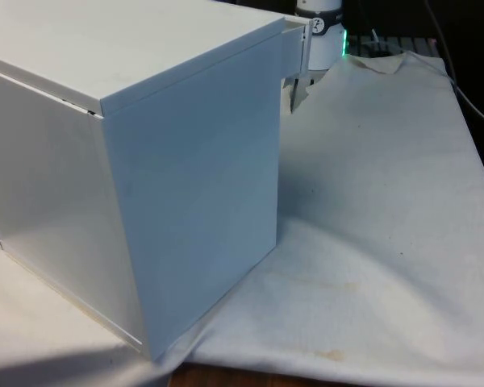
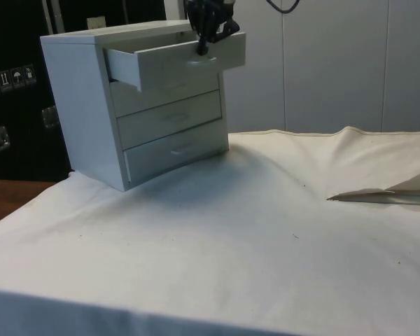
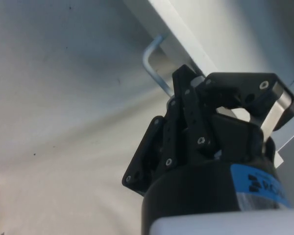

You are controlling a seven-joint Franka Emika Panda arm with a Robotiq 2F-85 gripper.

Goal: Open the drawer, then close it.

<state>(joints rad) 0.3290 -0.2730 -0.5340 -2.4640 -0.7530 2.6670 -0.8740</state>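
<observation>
So the white chest of drawers (image 2: 136,105) sits at about 10 o'clock in the side view, on the counter (image 2: 217,245) with its white cloth. It's got four drawers stacked, and the top drawer (image 2: 175,59) is pulled out partway, sticking well past the three shut ones below it.

The black tool (image 2: 204,47) is right at the front face of that top drawer, coming down from 12 o'clock in the side view, tips at the handle (image 2: 201,61).

From the wrist cam you can see the metal handle (image 3: 154,66) as a thin bent silver bar on the drawer front, and the tool's fingers (image 3: 186,105) look closed together around it, clamped on the bar, one black finger in front and the other with a silver pad behind.

In the front view the chest (image 1: 145,161) turns its plain back and side to the camera and takes up most of the 9 o'clock half. The pulled-out drawer (image 1: 294,48) pokes past its far edge at roughly 1 o'clock, with a dark gap in the cloth showing just under it. Cloth is a bit rumpled over at 3 o'clock in the side view.
</observation>
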